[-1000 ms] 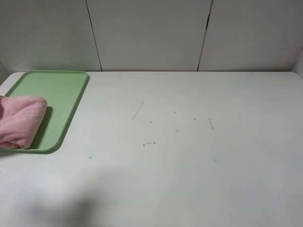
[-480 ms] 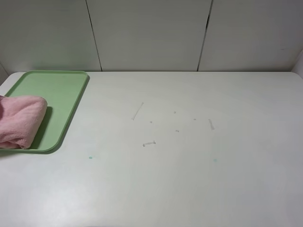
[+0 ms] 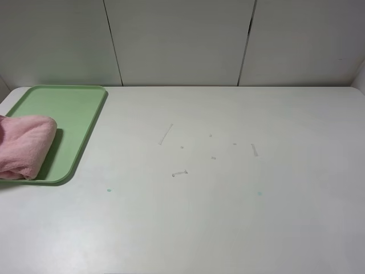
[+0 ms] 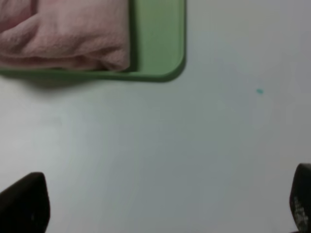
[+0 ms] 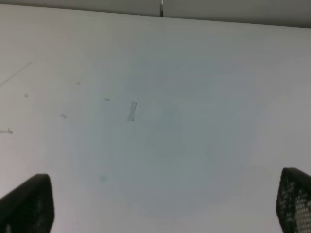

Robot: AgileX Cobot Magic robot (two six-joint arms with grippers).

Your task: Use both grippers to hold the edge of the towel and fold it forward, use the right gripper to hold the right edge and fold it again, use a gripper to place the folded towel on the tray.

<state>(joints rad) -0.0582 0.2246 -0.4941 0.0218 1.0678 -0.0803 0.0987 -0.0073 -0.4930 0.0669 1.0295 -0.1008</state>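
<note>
The folded pink towel (image 3: 24, 146) lies on the light-green tray (image 3: 68, 108) at the table's far left, partly cut off by the frame edge. The left wrist view shows the same towel (image 4: 63, 34) resting on the tray (image 4: 158, 48), with my left gripper (image 4: 160, 206) open over bare table, well apart from the tray and holding nothing. My right gripper (image 5: 160, 204) is open too, its black fingertips (image 5: 29, 204) wide apart above the bare white table. Neither arm appears in the exterior high view.
The white table (image 3: 228, 217) carries a few scuff marks (image 3: 179, 173) and small teal specks (image 3: 108, 190). A panelled white wall (image 3: 182, 40) closes off the back edge.
A faint shadow at the front left of the table has faded away. The towel and tray have not moved.
</note>
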